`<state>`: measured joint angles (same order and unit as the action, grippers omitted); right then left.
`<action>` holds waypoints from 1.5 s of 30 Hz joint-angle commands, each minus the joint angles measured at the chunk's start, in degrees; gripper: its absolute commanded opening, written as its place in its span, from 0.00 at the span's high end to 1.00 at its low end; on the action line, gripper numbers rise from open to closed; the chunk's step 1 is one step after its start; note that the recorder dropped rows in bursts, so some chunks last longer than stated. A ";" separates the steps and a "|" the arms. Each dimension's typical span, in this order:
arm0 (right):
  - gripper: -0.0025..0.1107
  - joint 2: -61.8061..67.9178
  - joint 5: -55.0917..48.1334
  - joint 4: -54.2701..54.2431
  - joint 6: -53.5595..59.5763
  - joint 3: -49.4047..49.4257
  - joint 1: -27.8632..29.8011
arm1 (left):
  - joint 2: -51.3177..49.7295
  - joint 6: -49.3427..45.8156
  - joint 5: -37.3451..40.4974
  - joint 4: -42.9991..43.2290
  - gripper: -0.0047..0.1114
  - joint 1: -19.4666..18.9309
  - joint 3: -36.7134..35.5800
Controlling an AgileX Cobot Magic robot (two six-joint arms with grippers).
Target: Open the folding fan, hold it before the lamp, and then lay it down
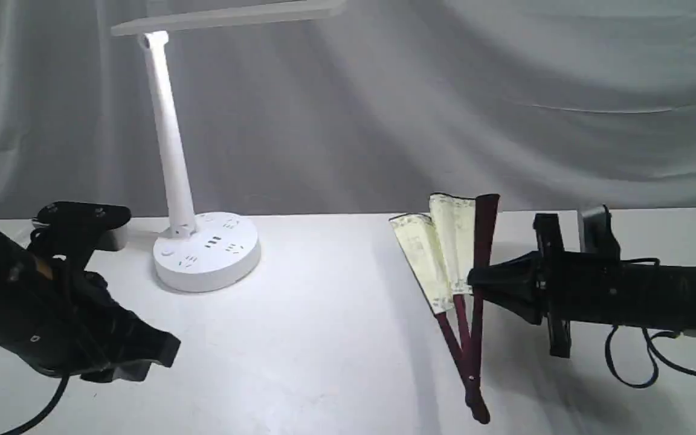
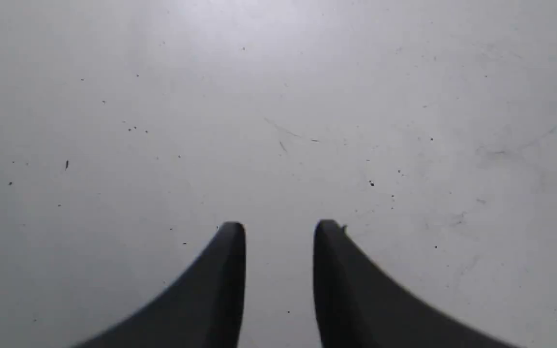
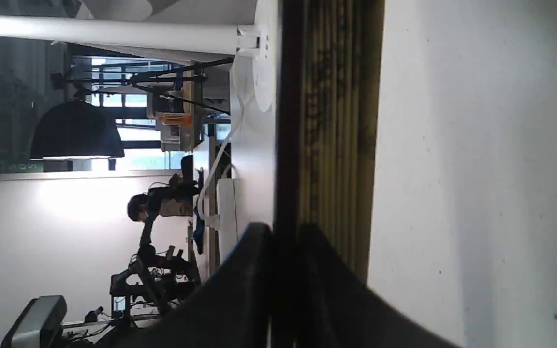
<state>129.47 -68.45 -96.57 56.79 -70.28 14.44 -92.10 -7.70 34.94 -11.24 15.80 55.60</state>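
The folding fan (image 1: 444, 248) stands upright at the right of the table, partly spread, cream pleats above and maroon ribs meeting at a pivot near the table. My right gripper (image 1: 478, 279) is shut on its outer maroon rib from the right. Seen from the right wrist, the fan (image 3: 336, 121) shows edge-on between the dark fingers (image 3: 240, 285). The white lamp (image 1: 170, 151) rises at the back left from a round base with sockets, its light bar along the top. My left gripper (image 1: 154, 353) hovers low at the front left, open and holding nothing, above bare table (image 2: 278, 121).
A white table (image 1: 324, 338) carries everything, backed by a grey draped cloth (image 1: 505, 90). On my left arm sits a small grey part (image 1: 112, 238). Black cables (image 1: 644, 362) hang under my right arm.
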 commanded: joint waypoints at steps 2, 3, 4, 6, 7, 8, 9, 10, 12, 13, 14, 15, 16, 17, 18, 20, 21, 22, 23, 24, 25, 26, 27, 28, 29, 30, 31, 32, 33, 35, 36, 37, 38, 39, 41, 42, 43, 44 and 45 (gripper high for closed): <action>0.98 -4.49 -1.52 0.56 1.15 3.16 0.35 | -0.02 -0.15 -0.63 -0.35 0.75 0.29 0.33; 0.98 -5.32 -1.52 0.86 1.11 3.89 0.35 | -0.02 -0.15 -0.63 -0.35 0.75 0.29 0.33; 0.98 -6.34 -1.52 1.00 1.11 4.85 0.35 | -0.02 -0.15 -0.63 -0.35 0.75 0.29 0.33; 0.98 -8.22 -1.52 1.14 1.11 6.66 0.35 | -0.02 -0.15 -0.63 -0.35 0.75 0.29 0.33; 0.98 -9.53 -1.52 1.14 1.23 7.92 0.35 | -0.02 -0.15 -0.63 -0.35 0.75 0.29 0.33; 0.98 -10.42 -1.52 1.14 1.22 8.69 0.35 | -0.02 -0.15 -0.63 -0.35 0.75 0.29 0.33; 0.98 -11.53 -1.52 1.14 1.22 9.65 0.35 | -0.02 -0.15 -0.63 -0.35 0.75 0.29 0.33; 0.98 -12.70 -1.52 1.14 1.40 10.70 0.35 | -0.02 -0.27 -0.63 -0.35 0.75 0.29 0.33; 0.98 -14.79 -1.52 1.27 1.50 12.77 0.35 | -0.02 -0.27 -0.63 -0.35 0.75 0.29 0.33; 0.98 -16.19 -1.52 1.27 1.50 14.20 0.35 | -0.02 -0.55 -0.63 -0.20 0.75 0.29 0.33; 0.98 -17.11 -1.52 1.27 1.81 15.16 0.35 | -0.02 -1.20 -0.63 -0.20 0.75 0.29 0.33; 0.98 -18.25 -1.52 1.27 1.90 16.41 0.35 | -0.02 -1.88 -0.63 -0.20 0.75 0.29 0.33; 0.98 -19.15 -1.52 1.27 1.94 17.44 0.35 | -0.02 -1.93 -0.63 -0.20 0.75 0.29 0.33; 0.98 -20.26 -1.52 1.27 2.28 18.69 0.35 | -0.02 -1.93 -0.63 -0.20 0.75 0.29 0.33; 0.98 -21.34 -1.52 1.38 2.72 19.67 0.35 | -0.02 -1.93 -0.63 -0.20 0.75 0.29 0.33; 0.98 -23.50 -1.52 1.55 3.24 22.05 0.35 | -0.02 -1.93 -0.63 -0.20 0.75 0.29 0.33; 0.98 -24.57 -1.52 1.55 3.22 23.14 0.35 | -0.02 -1.93 -1.26 -0.20 0.75 0.29 0.33; 0.98 -25.39 -1.52 1.55 3.22 24.03 0.35 | -0.02 -1.66 -2.32 -0.48 0.75 0.29 0.15; 0.98 -26.20 -1.52 1.55 3.22 24.63 0.35 | -0.02 -1.82 -4.18 -2.15 0.75 0.29 -0.42; 0.98 -27.18 -1.52 1.55 3.22 25.27 0.35 | -0.02 -3.23 -6.23 -4.49 0.75 0.29 -1.22; 0.98 -28.38 -1.52 1.55 3.22 25.90 0.35 | -0.02 -6.06 -8.14 -7.22 0.75 0.43 -2.16; 0.98 -29.15 -1.52 1.55 3.39 26.09 0.35 | -0.02 -10.15 -10.00 -9.33 0.75 0.43 -3.20; 0.98 -29.87 -1.52 1.55 3.51 26.39 0.35 | -0.02 -13.98 -10.90 -10.53 0.75 0.43 -3.83; 0.98 -30.78 -1.52 1.55 3.65 26.50 0.35 | -0.02 -18.64 -11.94 -11.94 0.75 0.43 -4.75; 0.98 -31.34 -1.52 1.72 3.65 26.50 0.35 | -0.02 -22.88 -12.82 -12.96 0.75 0.43 -5.56; 0.98 -31.90 -1.52 1.72 3.65 26.50 0.35 | -0.02 -25.42 -13.94 -13.53 0.75 0.43 -6.15; 0.98 -32.33 -1.52 1.72 4.04 26.50 0.35 | -0.02 -27.29 -15.51 -14.17 0.75 0.43 -6.96; 0.98 -32.57 -1.52 1.72 4.37 26.50 0.35 | -0.02 -27.83 -17.53 -15.24 0.75 0.43 -7.88; 0.98 -32.69 -1.52 1.72 4.49 26.50 0.35 | -0.02 -28.48 -19.88 -16.57 0.75 0.43 -8.61; 0.98 -32.70 -1.52 2.22 4.49 26.50 0.35 | -0.02 -28.77 -23.66 -18.64 0.75 0.43 -9.73; 0.98 -32.70 -1.52 2.41 4.60 26.50 0.35 | -0.02 -28.77 -25.89 -18.64 0.75 0.43 -10.53; 0.98 -32.70 -1.52 2.65 4.60 26.50 0.35 | -0.02 -28.77 -27.21 -18.64 0.75 0.43 -11.09; 0.98 -32.70 -1.52 2.65 4.60 26.50 0.35 | -0.02 -28.88 -28.76 -18.64 0.75 0.43 -11.81; 0.98 -32.70 -1.52 2.65 4.60 26.50 0.35 | -0.02 -28.98 -30.49 -18.64 0.75 0.43 -12.42; 0.98 -32.70 -1.52 2.65 4.60 26.50 0.35 | -0.02 -28.98 -34.28 -18.36 0.75 0.43 -14.07; 0.98 -32.70 -1.52 2.64 4.74 26.50 0.35 | -0.02 -27.98 -35.62 -18.36 0.75 0.43 -14.89; 0.98 -32.70 -1.52 2.64 4.89 26.50 0.35 | -0.02 -26.43 -36.37 -18.98 0.75 0.43 -15.69; 0.98 -32.70 -1.52 2.64 4.99 26.50 0.35 | -0.02 -23.46 -36.79 -20.91 0.76 0.17 -16.37; 0.98 -32.70 -1.52 2.64 5.28 26.50 0.35 | -0.02 -20.07 -36.69 -23.04 0.77 0.14 -16.76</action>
<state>97.42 -68.55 -93.53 60.78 -43.86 14.44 -92.10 -31.90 0.00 -31.49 16.02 39.74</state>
